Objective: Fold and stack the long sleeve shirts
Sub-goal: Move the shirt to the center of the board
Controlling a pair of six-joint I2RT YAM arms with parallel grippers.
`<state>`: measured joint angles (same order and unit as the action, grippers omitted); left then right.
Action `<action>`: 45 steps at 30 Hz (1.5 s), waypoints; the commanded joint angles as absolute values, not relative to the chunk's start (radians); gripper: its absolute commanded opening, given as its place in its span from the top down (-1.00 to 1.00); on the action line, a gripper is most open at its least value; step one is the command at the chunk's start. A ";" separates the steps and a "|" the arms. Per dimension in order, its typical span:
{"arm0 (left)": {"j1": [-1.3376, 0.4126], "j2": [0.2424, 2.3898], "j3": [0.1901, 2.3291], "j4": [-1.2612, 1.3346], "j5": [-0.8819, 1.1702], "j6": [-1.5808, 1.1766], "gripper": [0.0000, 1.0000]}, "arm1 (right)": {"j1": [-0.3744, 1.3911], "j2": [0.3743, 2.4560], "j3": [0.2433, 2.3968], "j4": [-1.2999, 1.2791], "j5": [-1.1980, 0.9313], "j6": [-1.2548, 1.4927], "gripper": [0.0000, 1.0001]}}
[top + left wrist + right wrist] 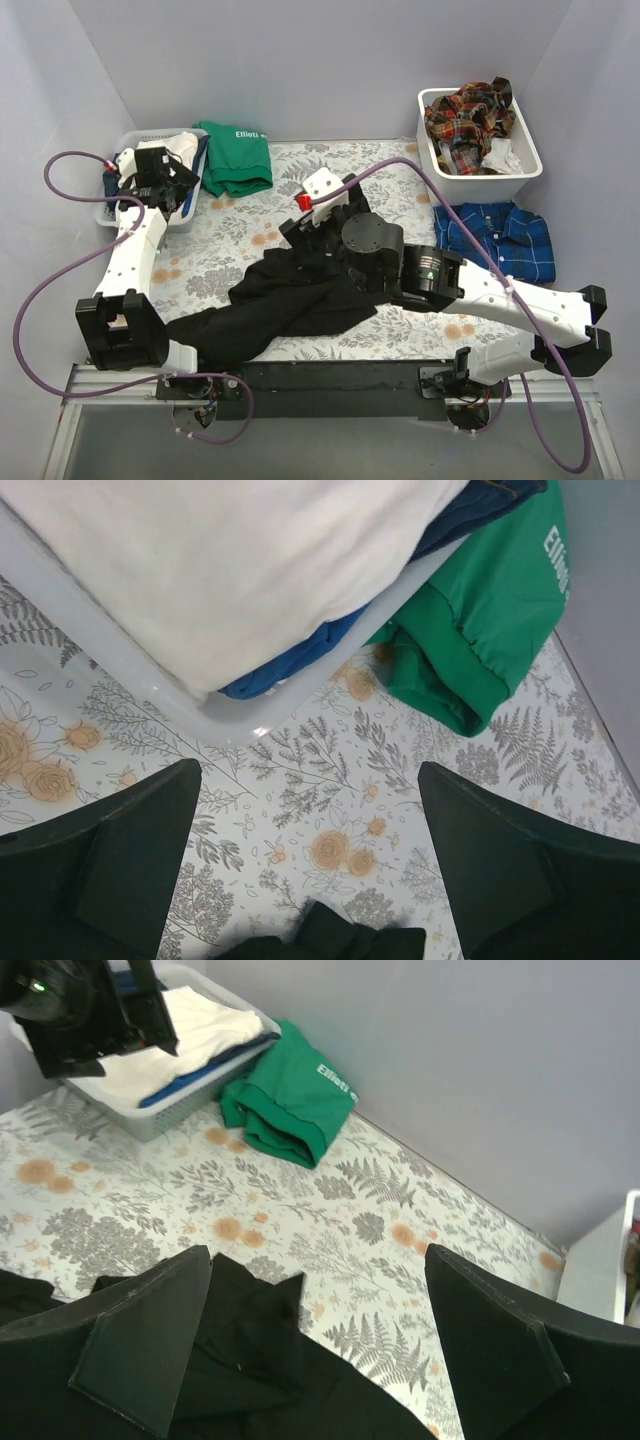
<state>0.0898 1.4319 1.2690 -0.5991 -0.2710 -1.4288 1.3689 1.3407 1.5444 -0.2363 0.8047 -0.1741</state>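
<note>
I am looking into a lab robot test cell: plain grey walls [300, 60] box in a floral-covered desk [250, 240], a left arm [135, 250] and right arm [500, 290] mount on a metal rail [110, 385], purple cables [72, 153] loop loose, and plaid shirts [468, 118] fill a white bin [480, 172].

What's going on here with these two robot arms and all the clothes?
Two robot arms are folding shirts on a flowered table. The right arm hovers over a crumpled black shirt in the middle, its jaws open and holding nothing. The left arm reaches toward a basket of folded clothes at the far left, jaws open too. A blue plaid shirt lies folded on the right, with red plaid shirts in a white bin behind it.
</note>
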 commanded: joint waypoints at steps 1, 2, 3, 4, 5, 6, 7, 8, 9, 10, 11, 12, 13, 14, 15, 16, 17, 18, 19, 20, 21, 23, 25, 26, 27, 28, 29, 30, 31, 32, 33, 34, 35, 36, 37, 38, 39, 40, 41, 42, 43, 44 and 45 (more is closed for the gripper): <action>0.092 1.364 1.272 -0.555 -0.165 -1.401 -0.83 | 1.341 1.236 1.490 -0.179 0.945 -0.075 -0.93; 0.092 1.359 1.249 -0.545 -0.087 -1.396 -0.84 | 1.330 1.220 1.461 -0.179 0.956 -0.066 -0.93; 0.092 1.353 1.235 -0.508 -0.045 -1.391 -0.83 | 1.321 1.210 1.442 -0.179 0.974 -0.054 -0.93; 0.092 1.339 1.218 -0.488 -0.005 -1.381 -0.83 | 1.298 1.204 1.427 -0.184 0.974 -0.025 -0.94; 0.094 1.333 1.191 -0.474 0.082 -1.373 -0.83 | 1.284 1.191 1.405 -0.195 0.973 -0.008 -0.94; 0.092 1.325 1.172 -0.441 0.121 -1.365 -0.83 | 1.269 1.187 1.398 -0.210 0.948 0.033 -0.94; 0.091 1.307 1.160 -0.425 0.170 -1.350 -0.82 | 1.226 1.184 1.390 -0.260 0.925 0.064 -0.94; 0.091 1.301 1.137 -0.420 0.229 -1.333 -0.81 | 1.203 1.184 1.378 -0.291 0.901 0.143 -0.94; 0.089 1.293 1.125 -0.411 0.265 -1.324 -0.81 | 1.175 1.189 1.373 -0.328 0.823 0.175 -0.94; 0.086 1.284 1.112 -0.411 0.290 -1.312 -0.80 | 1.114 1.209 1.368 -0.400 0.772 0.207 -0.95; 0.081 1.263 1.094 -0.411 0.308 -1.302 -0.80 | 1.091 1.227 1.368 -0.441 0.726 0.242 -0.94; 0.075 1.250 1.054 -0.399 0.354 -1.281 -0.80 | 1.074 1.251 1.364 -0.472 0.645 0.248 -0.95; 0.058 1.237 1.028 -0.393 0.366 -1.275 -0.80 | 1.046 1.279 1.367 -0.507 0.606 0.256 -0.95; 0.051 1.208 1.002 -0.382 0.383 -1.267 -0.80 | 1.036 1.346 1.371 -0.584 0.568 0.262 -0.95; 0.035 1.200 0.961 -0.371 0.412 -1.252 -0.80 | 1.029 1.379 1.376 -0.610 0.498 0.268 -0.95; 0.028 1.193 0.947 -0.371 0.420 -1.246 -0.80 | 1.025 1.438 1.377 -0.639 0.477 0.278 -0.95; 0.025 1.187 0.934 -0.370 0.432 -1.238 -0.80 | 1.025 1.463 1.376 -0.667 0.454 0.285 -0.96; 0.017 1.186 0.917 -0.367 0.457 -1.230 -0.80 | 1.026 1.482 1.374 -0.670 0.402 0.291 -0.97; 0.014 1.184 0.914 -0.365 0.465 -1.214 -0.80 | 1.023 1.509 1.359 -0.670 0.382 0.296 -0.97; 0.014 1.189 0.913 -0.367 0.466 -1.204 -0.80 | 1.022 1.520 1.353 -0.667 0.368 0.305 -0.97; -0.017 1.195 0.913 -0.365 0.465 -1.198 -0.80 | 1.013 1.531 1.350 -0.658 0.326 0.310 -0.98; -0.024 1.204 0.920 -0.365 0.465 -1.178 -0.80 | 0.994 1.560 1.332 -0.643 0.284 0.316 -0.97; -0.037 1.223 0.936 -0.368 0.463 -1.170 -0.80 | 0.962 1.592 1.315 -0.630 0.242 0.319 -0.97; -0.041 1.229 0.940 -0.370 0.465 -1.164 -0.80 | 0.953 1.600 1.307 -0.626 0.238 0.321 -0.97; -0.051 1.235 0.945 -0.371 0.465 -1.163 -0.81 | 0.937 1.604 1.298 -0.599 0.230 0.311 -0.97; -0.055 1.247 0.953 -0.373 0.460 -1.157 -0.80 | 0.931 1.612 1.290 -0.586 0.229 0.295 -0.97; -0.060 1.252 0.959 -0.374 0.462 -1.152 -0.80 | 0.927 1.617 1.289 -0.578 0.232 0.284 -0.97; -0.069 1.258 0.962 -0.377 0.462 -1.147 -0.81 | 0.917 1.623 1.290 -0.556 0.235 0.272 -0.97; -0.074 1.264 0.965 -0.380 0.457 -1.144 -0.80 | 0.910 1.640 1.292 -0.545 0.235 0.246 -0.97; -0.078 1.267 0.971 -0.380 0.451 -1.134 -0.80 | 0.901 1.650 1.301 -0.537 0.227 0.238 -0.97; -0.089 1.269 0.973 -0.385 0.446 -1.128 -0.80 | 0.881 1.663 1.310 -0.532 0.215 0.226 -0.97; -0.094 1.272 0.976 -0.387 0.442 -1.123 -0.80 | 0.870 1.692 1.319 -0.520 0.204 0.218 -0.97; -0.097 1.273 0.979 -0.394 0.433 -1.111 -0.81 | 0.859 1.704 1.331 -0.512 0.192 0.201 -0.97; -0.103 1.273 0.980 -0.397 0.427 -1.108 -0.81 | 0.844 1.716 1.335 -0.500 0.184 0.189 -0.98; -0.103 1.272 0.980 -0.400 0.419 -1.104 -0.80 | 0.835 1.739 1.338 -0.473 0.172 0.178 -0.97; -0.104 1.270 0.983 -0.405 0.410 -1.103 -0.80 | 0.825 1.752 1.345 -0.463 0.140 0.161 -0.97; -0.104 1.270 0.985 -0.408 0.407 -1.098 -0.80 | 0.806 1.764 1.364 -0.459 0.123 0.157 -0.97; -0.104 1.269 0.986 -0.410 0.403 -1.095 -0.81 | 0.795 1.791 1.377 -0.454 0.106 0.152 -0.97; -0.104 1.267 0.988 -0.414 0.402 -1.094 -0.81 | 0.787 1.802 1.388 -0.440 0.074 0.149 -0.97; -0.104 1.266 0.991 -0.416 0.396 -1.092 -0.81 | 0.772 1.813 1.405 -0.430 0.063 0.140 -0.97; -0.104 1.264 0.992 -0.417 0.393 -1.091 -0.83 | 0.766 1.830 1.413 -0.420 0.049 0.135 -0.94; -0.104 1.262 0.994 -0.420 0.387 -1.091 -0.86 | 0.761 1.838 1.420 -0.396 0.020 0.133 -0.90; -0.104 1.264 0.997 -0.422 0.376 -1.091 -0.92 | 0.752 1.853 1.442 -0.390 0.006 0.124 -0.71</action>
<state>-0.1020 1.2858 0.9569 -0.4034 0.4110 -1.1149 0.7799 1.8339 1.3525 -0.4866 0.1101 0.1688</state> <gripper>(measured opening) 0.922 0.959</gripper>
